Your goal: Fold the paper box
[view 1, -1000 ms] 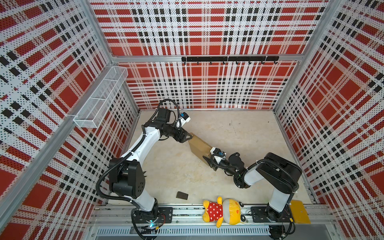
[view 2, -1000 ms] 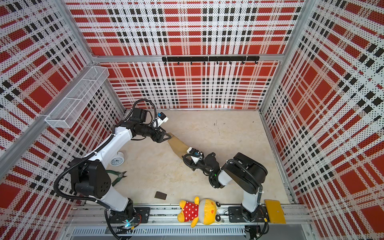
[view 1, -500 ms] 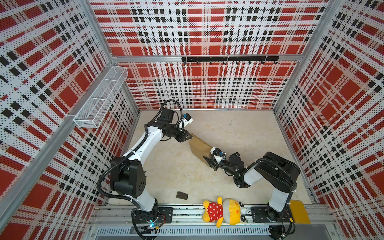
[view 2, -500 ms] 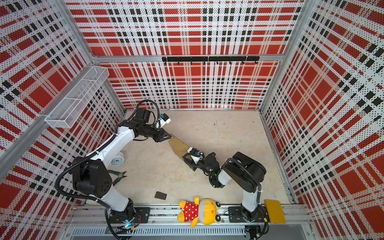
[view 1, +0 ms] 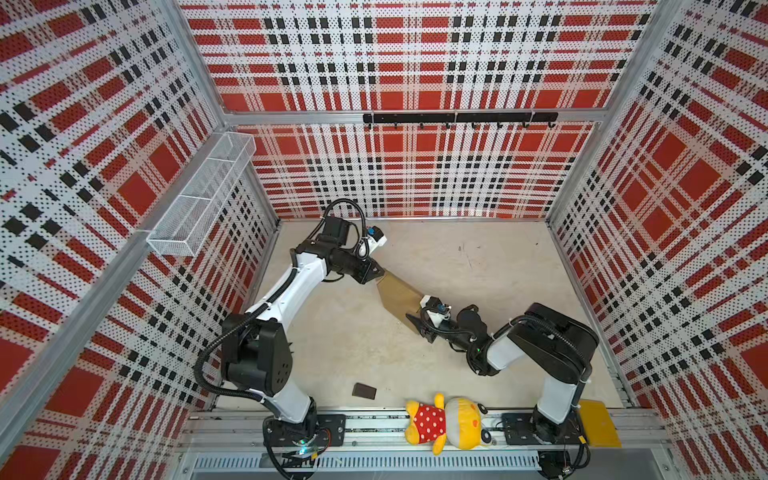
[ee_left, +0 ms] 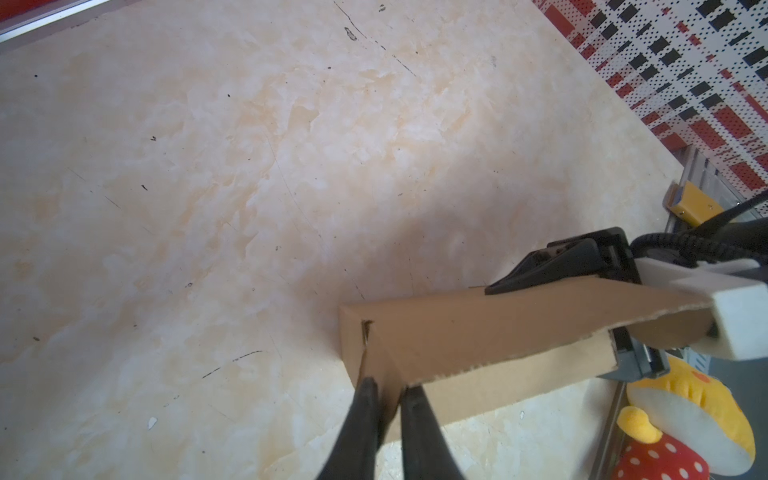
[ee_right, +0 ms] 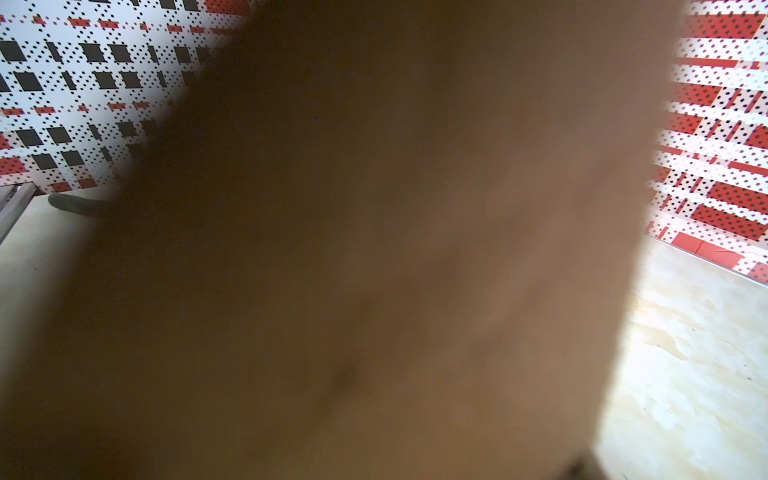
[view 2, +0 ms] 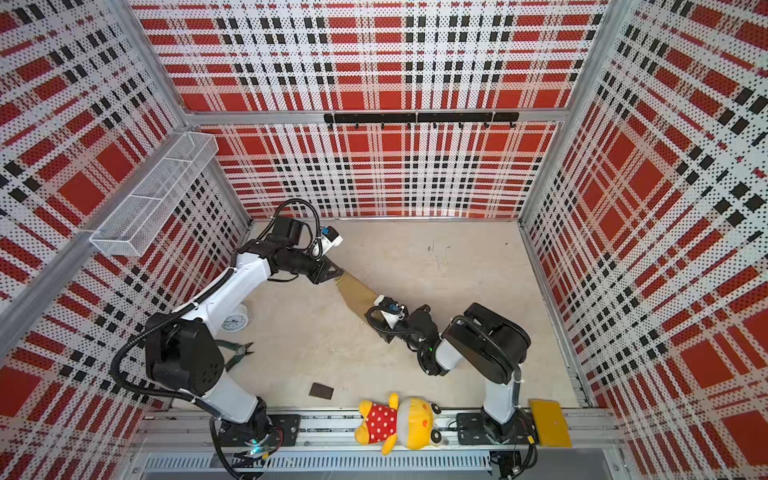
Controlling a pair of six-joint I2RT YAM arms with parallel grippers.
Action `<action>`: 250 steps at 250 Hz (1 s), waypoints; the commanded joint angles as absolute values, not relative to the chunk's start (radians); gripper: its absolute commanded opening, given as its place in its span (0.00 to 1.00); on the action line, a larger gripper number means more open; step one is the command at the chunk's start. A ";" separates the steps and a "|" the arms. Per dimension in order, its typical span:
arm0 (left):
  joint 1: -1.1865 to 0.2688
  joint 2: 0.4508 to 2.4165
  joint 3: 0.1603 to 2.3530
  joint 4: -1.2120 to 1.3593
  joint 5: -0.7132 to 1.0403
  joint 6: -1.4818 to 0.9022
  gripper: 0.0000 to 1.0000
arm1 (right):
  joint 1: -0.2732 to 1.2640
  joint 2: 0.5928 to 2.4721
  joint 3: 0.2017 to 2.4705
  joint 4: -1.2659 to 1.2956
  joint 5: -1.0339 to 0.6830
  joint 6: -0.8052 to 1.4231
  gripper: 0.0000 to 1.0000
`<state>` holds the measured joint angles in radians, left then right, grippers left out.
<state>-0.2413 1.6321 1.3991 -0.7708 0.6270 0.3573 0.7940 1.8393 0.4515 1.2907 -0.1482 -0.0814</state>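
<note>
The paper box (view 1: 397, 293) is plain brown cardboard, folded into a long shape and held off the table between my two arms in both top views. My left gripper (ee_left: 388, 386) is shut on the box's (ee_left: 478, 332) near corner, with the cardboard edge pinched between its two black fingers. My right gripper (view 1: 417, 320) grips the opposite end; one of its black fingers (ee_left: 540, 270) lies along the box's far face. Blurred cardboard (ee_right: 374, 249) fills the right wrist view and hides those jaws.
A small dark brown block (view 1: 364, 390) lies near the front edge. A yellow plush toy (view 1: 446, 424) rests on the front rail, and a yellow pad (view 1: 598, 422) lies at the front right. A white clock (view 2: 234, 321) and pliers (view 2: 237, 351) lie by the left arm's base. A wire basket (view 1: 199, 199) hangs on the left wall.
My left gripper has closed onto the box's corner; a second ago its jaws stood open at that end. The right arm and the box have barely moved.
</note>
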 commanded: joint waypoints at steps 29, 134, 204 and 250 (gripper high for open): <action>-0.251 1.613 1.357 -0.719 0.604 0.308 0.30 | 0.786 1.863 0.476 1.341 -0.156 -0.077 0.49; -0.262 1.588 1.348 -0.713 0.598 0.269 0.06 | 0.777 1.880 0.471 1.348 -0.156 -0.074 0.49; -0.266 1.579 1.365 -0.736 0.609 0.245 0.06 | 0.776 1.894 0.472 1.346 -0.155 -0.099 0.49; -0.268 1.588 1.370 -0.744 0.614 0.233 0.06 | 0.773 1.899 0.463 1.338 -0.153 -0.135 0.50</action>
<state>-0.2584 1.6184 1.3487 -0.7357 0.5827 0.2565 0.7830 1.8698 0.4633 1.3190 -0.1501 -0.1020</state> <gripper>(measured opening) 0.067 0.520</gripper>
